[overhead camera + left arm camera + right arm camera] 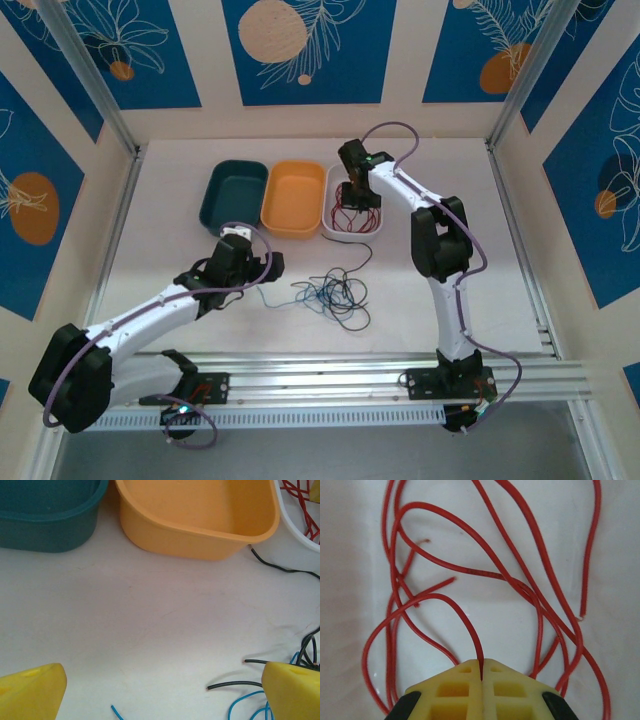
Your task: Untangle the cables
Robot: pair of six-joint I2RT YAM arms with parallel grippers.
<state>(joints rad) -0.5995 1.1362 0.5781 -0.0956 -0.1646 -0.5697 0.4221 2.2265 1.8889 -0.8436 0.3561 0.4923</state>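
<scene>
Fingers of your right gripper point(481, 666) are pinched tight on a red cable point(435, 595), whose loops lie in the white bin point(327, 205). Your left gripper point(162, 694) hangs spread wide over bare table point(150, 620), holding nothing. At its 3 o'clock lie the black and blue cables point(335, 295), tangled, at 6 o'clock from that bin.

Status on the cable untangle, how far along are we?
Done: the red cables lie in the white bin. In hand: the right gripper is shut on one strand of them over that bin; the left gripper hangs open, holding nothing. Left: the black and blue cables lie tangled on the table; the orange bin and teal bin are empty.
</scene>
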